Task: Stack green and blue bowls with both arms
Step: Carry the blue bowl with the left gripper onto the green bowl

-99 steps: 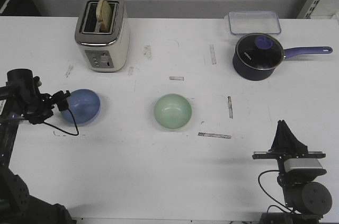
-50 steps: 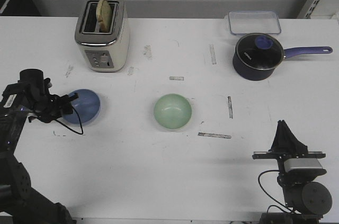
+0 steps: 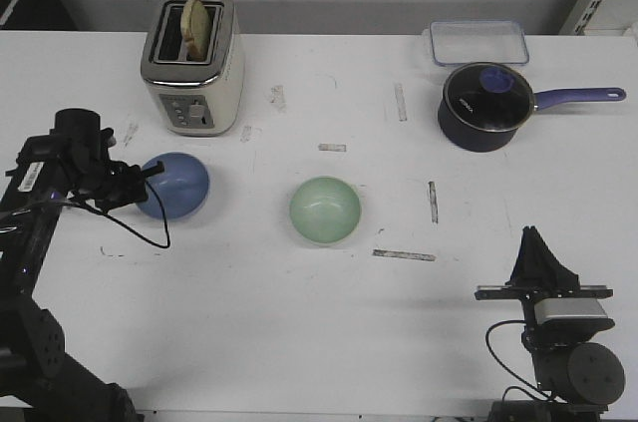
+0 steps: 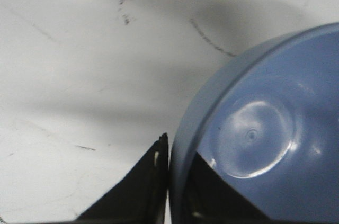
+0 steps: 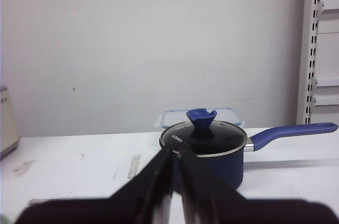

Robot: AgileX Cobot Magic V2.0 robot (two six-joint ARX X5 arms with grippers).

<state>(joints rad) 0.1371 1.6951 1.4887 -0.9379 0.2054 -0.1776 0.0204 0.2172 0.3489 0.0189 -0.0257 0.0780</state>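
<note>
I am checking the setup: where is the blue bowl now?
In the front view, the blue bowl is left of the green bowl, its rim held by the left hand.

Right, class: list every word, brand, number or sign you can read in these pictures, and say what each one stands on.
"KONKA": white letters on the glass lid of the dark saucepan, right wrist view.
White mark on the same lid, front view: too small to read.
Toaster front controls: markings too small to read.
White label on the left arm: unreadable.

Black arms point(image 3: 60, 158), seemingly white-labelled
</note>
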